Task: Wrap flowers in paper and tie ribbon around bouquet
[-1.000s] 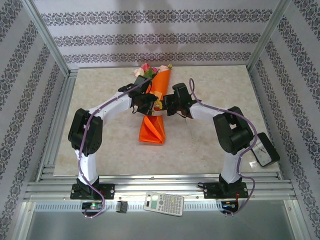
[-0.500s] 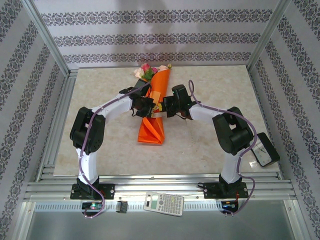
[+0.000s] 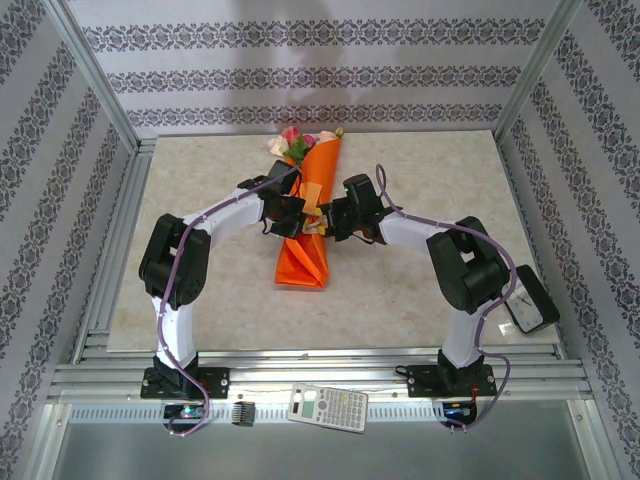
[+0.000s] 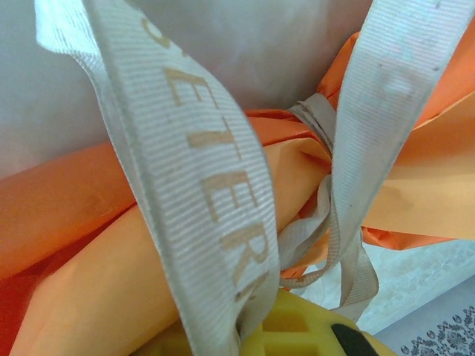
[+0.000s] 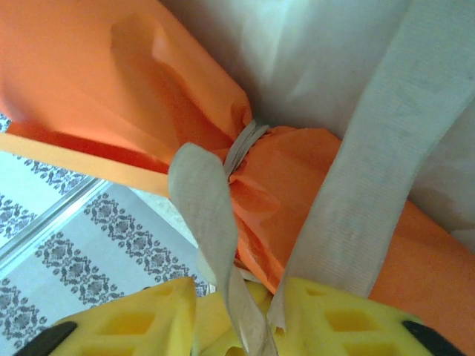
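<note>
**Desk:** Stock on the table [image 3: 420,290], please.

**Operator:** Entry one: bouquet [image 3: 322,172], one, lying flat at the table's middle, a little toward the far edge. Orange paper [image 3: 303,262] rolled into a cone. Flowers [image 3: 294,140], pink and cream heads, stick out of the end close to the far edge. The paper's other end flares toward the near edge.

**Desk:** Entry two?

**Operator:** Ribbon [image 5: 241,144], pale beige, woven, cinched round the paper where the cone creases in. On my right wrist camera two tails leave that cinch, a narrow twisted one and a broad flat one. Both run down to the pads. On my left wrist camera a broad band with gold lettering crosses in front of the paper, and a bunch of thinner turns lies against the orange behind it.

**Desk:** Tools?

**Operator:** Left gripper [image 3: 292,214]: against the bouquet's left side at mid-length. Its yellow pads [image 4: 304,334] stand narrow, pinching the lettered band. Right gripper [image 3: 329,221]: against the bouquet's right side, facing the left one. Its yellow pads [image 5: 133,322] are apart, with the ribbon tails loose between them.

**Desk:** Sundries?

**Operator:** Calculator [image 3: 328,408], one, on the frame rail past the near edge, between my two arm bases. One small black-framed device [image 3: 528,303] with a white face, off the right edge beside the right arm. Purple cables [image 3: 505,262] run along both arms.
</note>
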You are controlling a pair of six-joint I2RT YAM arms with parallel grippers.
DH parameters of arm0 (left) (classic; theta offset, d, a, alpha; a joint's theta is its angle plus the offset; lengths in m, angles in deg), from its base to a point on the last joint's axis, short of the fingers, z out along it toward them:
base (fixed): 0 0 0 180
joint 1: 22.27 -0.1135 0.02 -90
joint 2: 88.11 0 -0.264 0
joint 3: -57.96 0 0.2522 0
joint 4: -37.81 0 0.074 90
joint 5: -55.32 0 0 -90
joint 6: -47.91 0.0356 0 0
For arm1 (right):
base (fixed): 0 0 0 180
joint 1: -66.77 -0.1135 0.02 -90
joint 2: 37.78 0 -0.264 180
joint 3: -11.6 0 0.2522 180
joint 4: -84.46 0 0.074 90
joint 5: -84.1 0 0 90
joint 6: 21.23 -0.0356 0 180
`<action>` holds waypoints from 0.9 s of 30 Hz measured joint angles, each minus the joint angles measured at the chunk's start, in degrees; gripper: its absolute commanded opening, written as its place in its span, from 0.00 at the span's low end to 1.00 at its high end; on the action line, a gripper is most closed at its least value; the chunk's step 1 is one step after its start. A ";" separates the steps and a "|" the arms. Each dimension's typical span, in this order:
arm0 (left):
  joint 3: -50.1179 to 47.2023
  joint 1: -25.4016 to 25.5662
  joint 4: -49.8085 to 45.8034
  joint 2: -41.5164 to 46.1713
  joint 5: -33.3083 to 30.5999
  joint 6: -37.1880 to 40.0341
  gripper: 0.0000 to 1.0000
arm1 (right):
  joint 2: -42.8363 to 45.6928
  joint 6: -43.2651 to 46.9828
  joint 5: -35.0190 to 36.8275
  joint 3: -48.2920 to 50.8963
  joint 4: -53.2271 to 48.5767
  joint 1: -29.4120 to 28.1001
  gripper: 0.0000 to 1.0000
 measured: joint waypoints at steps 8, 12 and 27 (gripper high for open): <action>0.22 0.00 0.00 0.52 -1.33 0.66 0.00 | 0.92 -0.02 -0.15 0.00 -1.46 -0.07 0.41; 0.52 -0.07 0.07 0.83 -1.90 0.87 0.00 | 2.40 -0.07 -0.13 -0.02 -2.64 -0.17 0.43; 0.96 -0.33 0.79 1.62 -3.02 1.75 0.00 | -1.25 -1.88 -1.05 -4.68 -3.37 -1.16 0.28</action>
